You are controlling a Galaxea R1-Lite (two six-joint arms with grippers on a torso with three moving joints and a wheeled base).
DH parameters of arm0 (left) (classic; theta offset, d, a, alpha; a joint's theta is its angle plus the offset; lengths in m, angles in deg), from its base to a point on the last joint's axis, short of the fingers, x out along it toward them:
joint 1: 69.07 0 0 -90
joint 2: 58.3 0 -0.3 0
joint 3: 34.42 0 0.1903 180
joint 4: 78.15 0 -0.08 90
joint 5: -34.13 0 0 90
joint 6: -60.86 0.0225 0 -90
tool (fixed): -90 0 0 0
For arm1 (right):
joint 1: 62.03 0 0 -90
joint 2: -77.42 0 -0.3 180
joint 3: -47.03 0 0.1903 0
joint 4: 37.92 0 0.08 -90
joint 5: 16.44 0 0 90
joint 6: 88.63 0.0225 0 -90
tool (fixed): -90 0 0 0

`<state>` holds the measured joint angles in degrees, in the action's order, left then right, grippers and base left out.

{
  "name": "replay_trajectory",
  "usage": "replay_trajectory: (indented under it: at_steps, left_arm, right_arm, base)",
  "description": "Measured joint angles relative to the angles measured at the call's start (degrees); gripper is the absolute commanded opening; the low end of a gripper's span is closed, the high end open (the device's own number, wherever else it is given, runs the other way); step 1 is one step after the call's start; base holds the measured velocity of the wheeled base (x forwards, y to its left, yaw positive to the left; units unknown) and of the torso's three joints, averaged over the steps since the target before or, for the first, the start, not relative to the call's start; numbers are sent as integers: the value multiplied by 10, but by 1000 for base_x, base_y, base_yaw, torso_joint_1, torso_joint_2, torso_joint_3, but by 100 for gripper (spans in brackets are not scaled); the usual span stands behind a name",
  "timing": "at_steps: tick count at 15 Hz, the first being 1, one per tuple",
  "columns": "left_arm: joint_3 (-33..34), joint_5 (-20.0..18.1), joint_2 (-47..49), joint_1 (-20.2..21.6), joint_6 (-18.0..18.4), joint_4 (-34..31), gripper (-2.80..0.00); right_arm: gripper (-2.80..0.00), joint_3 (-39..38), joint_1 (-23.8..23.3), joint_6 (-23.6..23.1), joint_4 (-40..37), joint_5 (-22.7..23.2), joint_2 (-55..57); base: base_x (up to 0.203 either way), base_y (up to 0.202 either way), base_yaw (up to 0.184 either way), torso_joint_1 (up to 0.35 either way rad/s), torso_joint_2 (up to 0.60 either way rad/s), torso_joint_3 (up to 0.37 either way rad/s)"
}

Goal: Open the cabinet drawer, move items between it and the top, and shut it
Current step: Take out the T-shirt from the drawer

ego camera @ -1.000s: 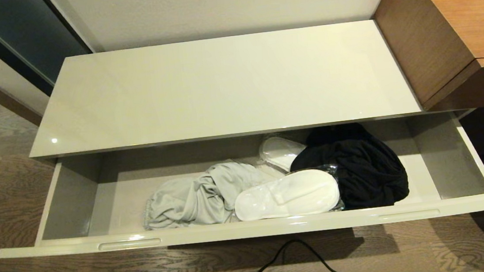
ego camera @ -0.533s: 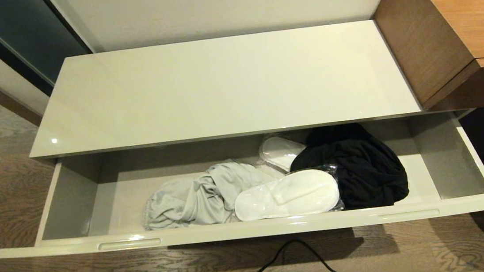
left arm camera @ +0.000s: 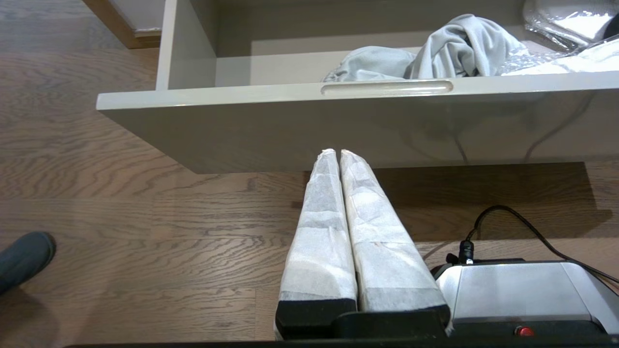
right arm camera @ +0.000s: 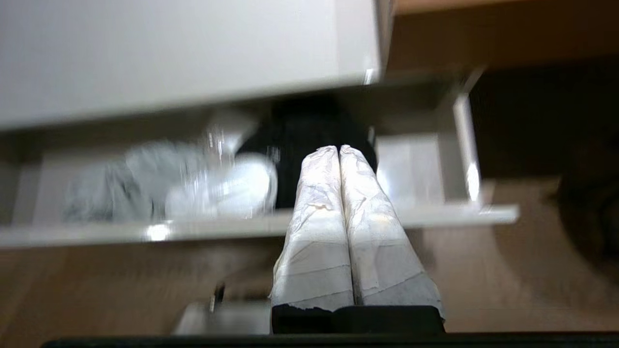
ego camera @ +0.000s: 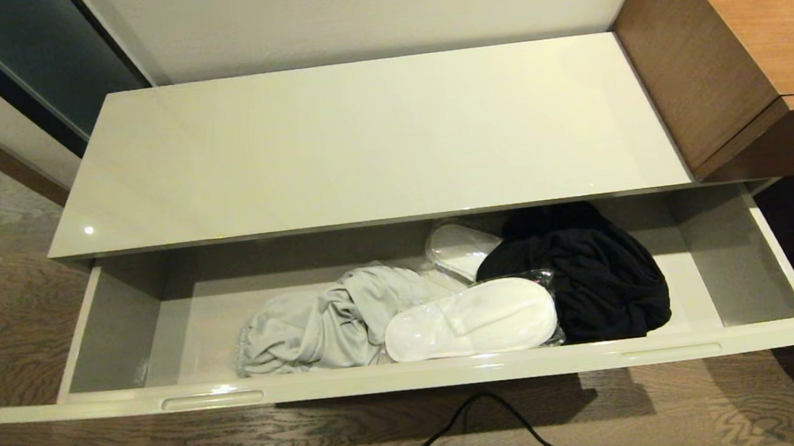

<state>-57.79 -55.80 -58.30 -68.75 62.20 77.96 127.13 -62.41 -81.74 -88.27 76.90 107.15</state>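
Drawer (ego camera: 412,376) open; black garment (right arm camera: 309,130) beyond right fingers (right arm camera: 338,151) (pressed together, empty); left fingers (left arm camera: 337,153) likewise.

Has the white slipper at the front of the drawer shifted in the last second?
No. The white slipper lies in the same place against the drawer front, between the grey garment and black garment.

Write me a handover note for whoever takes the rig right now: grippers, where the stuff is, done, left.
Left gripper: shut, empty, parked low in front of the drawer.
Right gripper: shut, empty, aimed toward the black garment.
Drawer: open. Inside lie the grey garment, two sleeved white slippers and the black garment.
Cabinet top: no items on it.
Done: drawer opened.
Left: move items to the top, then close the drawer.
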Motion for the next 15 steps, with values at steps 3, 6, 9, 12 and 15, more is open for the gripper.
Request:
replay_trajectory:
  at_steps: [3, 6, 9, 12, 15]
  left_arm:
    - [0, 0, 0, 0, 0, 0, -280]
    - [0, 0, 0, 0, 1, 0, -280]
    - [0, 0, 0, 0, 0, 0, -280]
    - [0, 0, 0, 0, 0, 0, -280]
    - [0, 0, 0, 0, 0, 0, -280]
  right_arm:
    - [-280, 25, 11, -7, -55, 47, 138]
    - [-280, 17, 38, -27, -45, 108, 265]
    - [-280, 19, 62, -69, 9, 162, 391]
    - [-280, 92, 88, -90, -44, 181, 483]
    - [-280, 207, 109, -93, -100, 175, 547]
  base:
    - [0, 0, 0, 0, 0, 0]
    - [0, 0, 0, 0, 0, 0]
    - [0, 0, 0, 0, 0, 0]
    - [0, 0, 0, 0, 0, 0]
    - [0, 0, 0, 0, 0, 0]
